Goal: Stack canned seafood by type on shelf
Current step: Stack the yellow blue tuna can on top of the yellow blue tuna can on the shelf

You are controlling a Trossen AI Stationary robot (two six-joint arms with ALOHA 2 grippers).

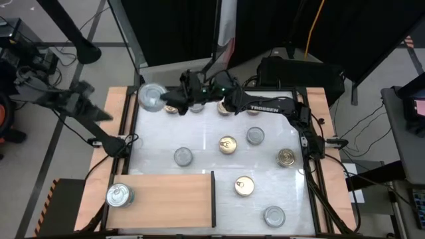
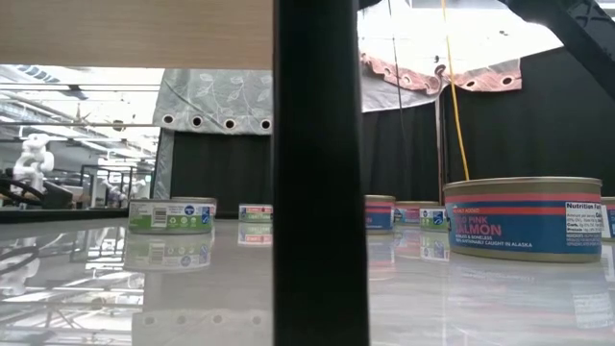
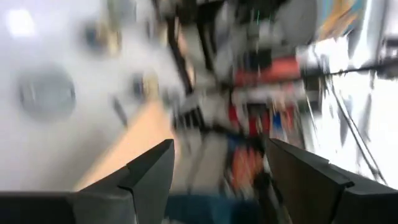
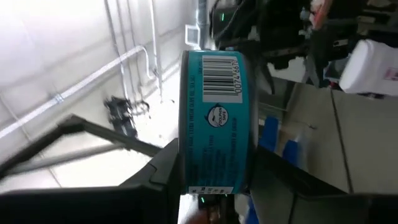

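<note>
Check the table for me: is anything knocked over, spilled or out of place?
Nothing spilled or damaged. The right gripper holds a teal-labelled tin about level. Only one tin sits on the shelf; the others lie flat and scattered on the white tabletop. The left gripper is open, empty.

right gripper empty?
No, the right gripper is shut on a teal tin held about level between its fingers, barcode showing, in the right wrist view.

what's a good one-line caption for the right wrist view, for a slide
Right gripper clamps a teal-labelled tin about level between its fingers, barcode facing the camera, lifted clear of the table.
</note>
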